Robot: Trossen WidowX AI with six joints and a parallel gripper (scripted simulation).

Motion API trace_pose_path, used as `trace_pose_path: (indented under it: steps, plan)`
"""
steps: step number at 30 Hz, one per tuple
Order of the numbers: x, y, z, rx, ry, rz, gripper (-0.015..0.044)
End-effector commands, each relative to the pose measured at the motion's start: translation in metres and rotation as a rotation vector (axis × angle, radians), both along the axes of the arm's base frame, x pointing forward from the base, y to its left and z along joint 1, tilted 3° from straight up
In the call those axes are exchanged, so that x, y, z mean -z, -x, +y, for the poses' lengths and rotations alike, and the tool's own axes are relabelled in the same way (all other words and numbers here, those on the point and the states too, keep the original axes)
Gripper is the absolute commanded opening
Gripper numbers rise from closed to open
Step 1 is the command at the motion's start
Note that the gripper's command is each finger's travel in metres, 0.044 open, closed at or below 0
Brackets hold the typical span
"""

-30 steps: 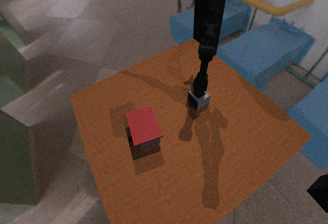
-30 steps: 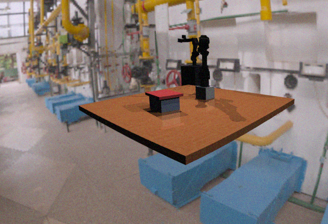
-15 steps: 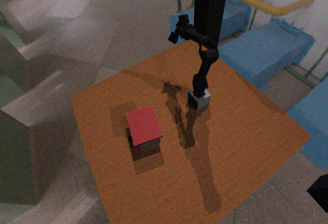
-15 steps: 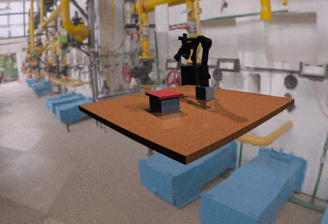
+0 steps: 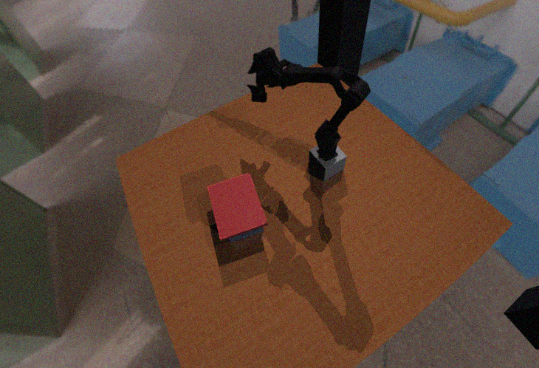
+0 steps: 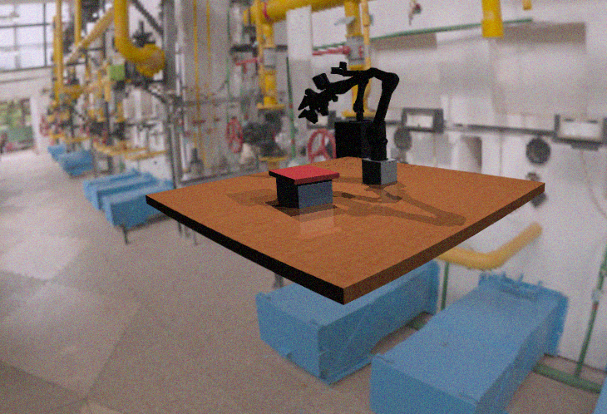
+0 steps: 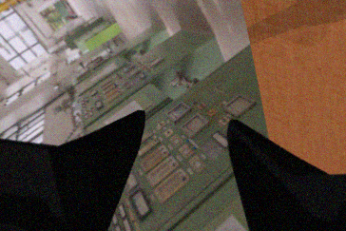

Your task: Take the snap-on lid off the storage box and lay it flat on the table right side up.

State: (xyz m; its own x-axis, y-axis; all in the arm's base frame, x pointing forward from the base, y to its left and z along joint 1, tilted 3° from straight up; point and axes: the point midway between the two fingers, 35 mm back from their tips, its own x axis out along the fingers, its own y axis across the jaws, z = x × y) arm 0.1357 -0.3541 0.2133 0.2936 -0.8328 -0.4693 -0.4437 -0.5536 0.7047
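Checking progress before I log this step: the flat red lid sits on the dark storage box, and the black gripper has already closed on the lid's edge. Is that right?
Not quite. The flat red lid does sit on the dark storage box, but the black gripper is not on it. The exterior and top views show it high in the air, well clear of the box, fingers partly open with nothing between them.
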Motion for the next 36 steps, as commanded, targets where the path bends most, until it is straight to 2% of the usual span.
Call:
trace_pose_path:
  steps: [1, 5, 8, 15, 17, 25, 27, 32, 36]
  plan:
    - [0.010, -0.052, 0.040, -0.174, -0.003, 0.064, 0.0235]
    - [0.022, -0.097, 0.088, -0.357, 0.000, 0.130, 0.0235]
    - [0.026, -0.110, 0.106, -0.422, 0.005, 0.154, 0.0235]
    - [0.047, -0.153, 0.202, -0.738, 0.048, 0.271, 0.0235]
    - [0.049, -0.156, 0.211, -0.770, 0.054, 0.283, 0.0235]
    - [0.072, -0.161, 0.321, -1.134, 0.158, 0.413, 0.0235]
    - [0.074, -0.159, 0.329, -1.161, 0.168, 0.423, 0.0235]
    - [0.086, -0.145, 0.382, -1.359, 0.252, 0.488, 0.0235]
    - [0.088, -0.142, 0.389, -1.386, 0.265, 0.496, 0.0235]
